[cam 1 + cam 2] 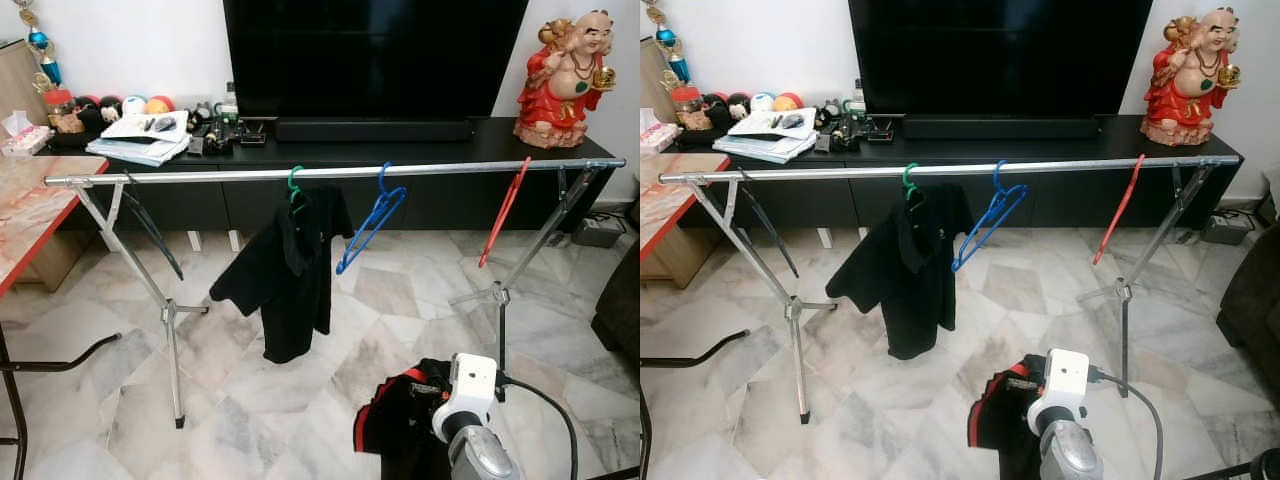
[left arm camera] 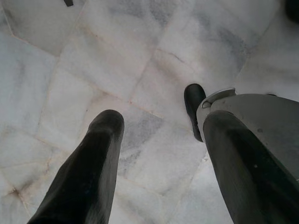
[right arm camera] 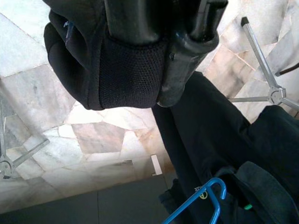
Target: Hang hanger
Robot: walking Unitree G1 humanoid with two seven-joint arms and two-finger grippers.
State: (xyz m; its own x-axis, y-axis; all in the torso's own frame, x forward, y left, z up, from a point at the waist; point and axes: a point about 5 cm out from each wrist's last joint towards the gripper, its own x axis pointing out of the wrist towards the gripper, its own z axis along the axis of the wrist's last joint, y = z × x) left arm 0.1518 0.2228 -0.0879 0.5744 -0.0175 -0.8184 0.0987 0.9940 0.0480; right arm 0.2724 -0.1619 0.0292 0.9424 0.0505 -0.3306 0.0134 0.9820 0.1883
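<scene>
Marble floor [image 1: 250, 420] spreads beneath a silver drying rack [image 1: 330, 172] in front of a black TV console [image 1: 330, 140]. On the rack's rail hang 4 hangers: a dark hanger [image 1: 150, 230] near its left end, a green hanger [image 1: 294, 185] carrying a black shirt [image 1: 285, 275] at the middle, a blue hanger [image 1: 368, 228] just right of that, and a red hanger [image 1: 503, 212] near its right end. Well short of the rack, low and to its right, the right hand [image 3: 163, 51] is clamped on a black-and-red garment [image 1: 400, 420]; whether a hanger sits inside the bundle cannot be told. The left hand [image 2: 154, 154] hangs spread wide over the floor. Judged from here, a clean hang means lifting above the rail, aiming between the blue and red hangers, then lowering until the hook seats before letting go.
</scene>
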